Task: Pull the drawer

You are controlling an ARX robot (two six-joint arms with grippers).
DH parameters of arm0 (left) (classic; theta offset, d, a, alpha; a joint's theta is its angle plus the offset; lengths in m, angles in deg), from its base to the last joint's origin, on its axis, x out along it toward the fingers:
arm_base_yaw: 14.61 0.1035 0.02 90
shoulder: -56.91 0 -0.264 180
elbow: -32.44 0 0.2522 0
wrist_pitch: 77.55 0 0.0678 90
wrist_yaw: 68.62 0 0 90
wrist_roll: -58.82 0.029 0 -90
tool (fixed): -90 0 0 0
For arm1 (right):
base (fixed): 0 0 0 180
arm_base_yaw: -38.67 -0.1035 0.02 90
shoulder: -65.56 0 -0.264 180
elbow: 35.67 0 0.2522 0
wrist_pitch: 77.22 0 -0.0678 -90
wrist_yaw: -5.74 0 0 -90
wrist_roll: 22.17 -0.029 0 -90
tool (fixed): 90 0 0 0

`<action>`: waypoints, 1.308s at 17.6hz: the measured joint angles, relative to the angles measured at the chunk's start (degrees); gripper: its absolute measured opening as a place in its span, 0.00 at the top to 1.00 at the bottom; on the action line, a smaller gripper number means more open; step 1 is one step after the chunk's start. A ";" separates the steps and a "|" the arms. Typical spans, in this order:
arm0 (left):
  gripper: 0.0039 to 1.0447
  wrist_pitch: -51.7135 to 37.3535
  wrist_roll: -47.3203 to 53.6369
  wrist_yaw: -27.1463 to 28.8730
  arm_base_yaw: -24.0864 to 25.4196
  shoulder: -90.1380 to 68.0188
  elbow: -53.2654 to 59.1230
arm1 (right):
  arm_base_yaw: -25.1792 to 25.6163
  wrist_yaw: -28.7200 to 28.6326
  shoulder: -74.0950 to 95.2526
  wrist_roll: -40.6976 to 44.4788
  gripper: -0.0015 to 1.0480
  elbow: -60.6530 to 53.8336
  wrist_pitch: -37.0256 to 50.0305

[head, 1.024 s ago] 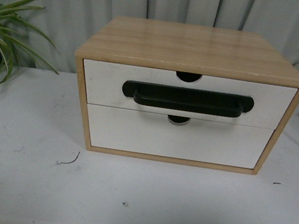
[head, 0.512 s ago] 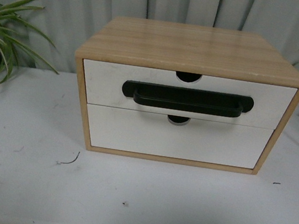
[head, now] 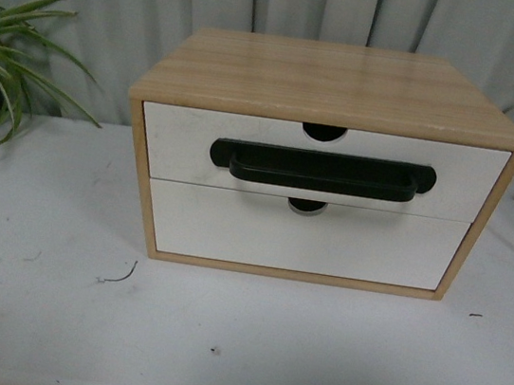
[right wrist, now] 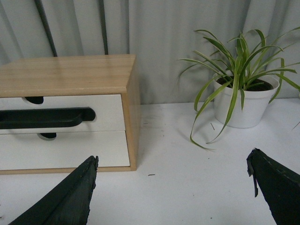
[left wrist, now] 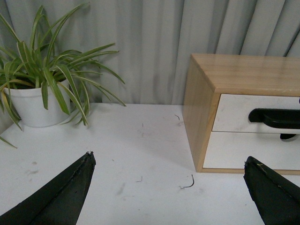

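Note:
A light wood cabinet [head: 334, 84] stands on the white table. Its upper drawer [head: 178, 143] has a white front, a long black bar handle [head: 322, 172] and a semicircular notch [head: 324, 132] in the top edge; it sits shut. Below it is a plain white drawer front [head: 232, 232] without a handle. Neither arm shows in the front view. My left gripper [left wrist: 168, 164] is open over the table, left of the cabinet [left wrist: 243, 75], with the handle [left wrist: 276, 117] partly in view. My right gripper [right wrist: 171, 161] is open, off the cabinet's right side [right wrist: 132, 108], handle [right wrist: 44, 117] visible.
A potted plant in a white pot [left wrist: 33, 105] stands at the table's left, another [right wrist: 241, 105] at the right. Grey curtain [head: 121, 1] hangs behind. A small curled scrap [head: 118, 277] lies on the table [head: 236, 343] before the cabinet.

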 joint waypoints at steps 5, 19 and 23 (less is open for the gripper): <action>0.06 0.00 -0.02 0.00 0.00 -0.02 0.00 | 0.00 0.00 0.00 0.00 0.06 0.00 0.00; 0.06 10.47 -4.63 13.64 -5.42 -6.12 -4.22 | 3.50 -9.14 7.10 -6.67 0.06 0.81 0.52; 0.06 -5.18 -11.08 19.10 0.35 -25.64 -11.72 | -2.71 -8.31 33.48 -8.96 0.06 6.47 25.68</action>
